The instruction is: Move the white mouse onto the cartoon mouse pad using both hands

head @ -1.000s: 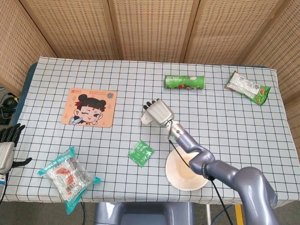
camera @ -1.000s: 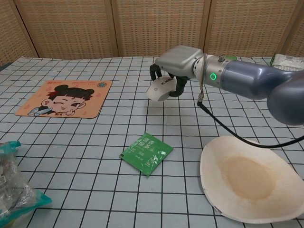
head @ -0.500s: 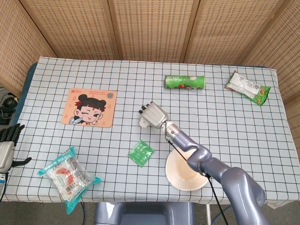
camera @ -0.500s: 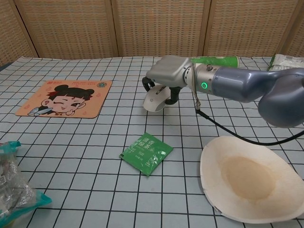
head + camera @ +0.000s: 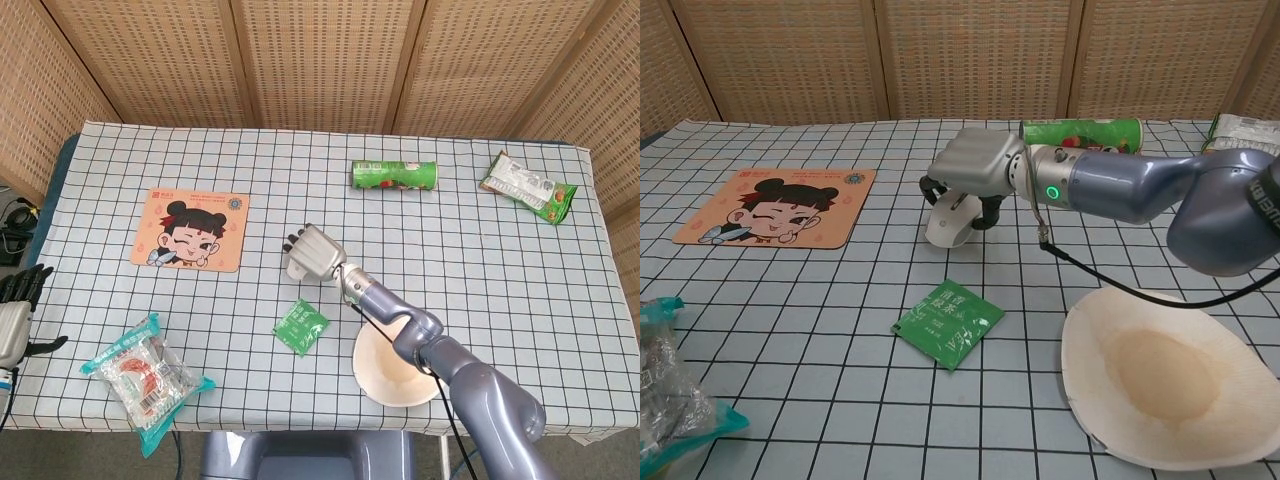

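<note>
Since the earlier frames the right hand had carried the white mouse leftward and lower, from mid-table toward the cartoon mouse pad, though the mouse was still apart from the pad, over the checked tablecloth just above the green sachet. The chest view showed the fingers curled around the mouse from above, a grip the head view hid behind the back of the hand, while only the head view caught the left hand at the table's left edge, holding nothing, fingers loosely apart. The writing on the sachet and the green can was too small to read
</note>
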Available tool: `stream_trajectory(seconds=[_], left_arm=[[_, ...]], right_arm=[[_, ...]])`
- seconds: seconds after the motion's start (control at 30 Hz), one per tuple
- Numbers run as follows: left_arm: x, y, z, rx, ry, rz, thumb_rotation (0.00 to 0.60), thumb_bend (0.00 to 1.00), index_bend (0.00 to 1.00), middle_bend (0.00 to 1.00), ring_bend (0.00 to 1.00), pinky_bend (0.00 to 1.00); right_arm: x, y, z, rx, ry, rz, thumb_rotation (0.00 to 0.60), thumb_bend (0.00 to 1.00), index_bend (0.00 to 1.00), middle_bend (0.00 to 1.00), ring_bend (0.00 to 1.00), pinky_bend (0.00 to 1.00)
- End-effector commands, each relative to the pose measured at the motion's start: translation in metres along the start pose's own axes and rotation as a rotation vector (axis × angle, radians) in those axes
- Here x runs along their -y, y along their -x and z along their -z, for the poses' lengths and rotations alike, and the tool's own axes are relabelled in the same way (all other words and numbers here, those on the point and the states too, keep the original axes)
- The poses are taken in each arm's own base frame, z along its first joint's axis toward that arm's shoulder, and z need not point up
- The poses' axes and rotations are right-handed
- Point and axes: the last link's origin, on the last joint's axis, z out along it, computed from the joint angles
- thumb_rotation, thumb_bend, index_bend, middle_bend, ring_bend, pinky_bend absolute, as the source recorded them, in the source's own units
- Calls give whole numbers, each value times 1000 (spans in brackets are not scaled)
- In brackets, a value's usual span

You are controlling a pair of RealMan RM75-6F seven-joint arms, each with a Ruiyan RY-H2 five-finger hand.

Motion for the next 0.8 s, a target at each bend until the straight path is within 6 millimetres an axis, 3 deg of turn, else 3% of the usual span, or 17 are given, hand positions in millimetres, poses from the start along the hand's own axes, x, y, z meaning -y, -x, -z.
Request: stream_trajectory(seconds=[0.03,0.1,0.17,0.33,0.57,0.67,0.8], left_arm=[[0,0,0,0,1,-1,600,69,0,0,0,0],[-1,0,0,1,3,-2,600,70,0,0,0,0],[-1,1,0,2,4,-3,600,70,0,0,0,0],[-3,1,1,1,9,-6,600,70,0,0,0,0],[-3,0,2,-6,12,-6,600,70,0,0,0,0],[-4,-1,3,-10,14,-6,600,70,0,0,0,0],[-5,-1,3,-17,18,-7,600,71,0,0,0,0]], right_arm=[[-1,3,1,5,9,13,600,376,633,371,320,377],[-2,5,2,16,13,9,600,291,533,245,203,249],[-3,5,3,16,16,12,600,246,451,160,137,187],[-5,2,11,-17,24,27,600,214,267,72,68,145],[-24,-4,32,-87,86,12,600,196,230,35,28,125],[-38,-7,51,-130,145,-34,600,196,231,34,28,125],[-61,-8,92,-187,259,-128,600,196,231,31,23,125]])
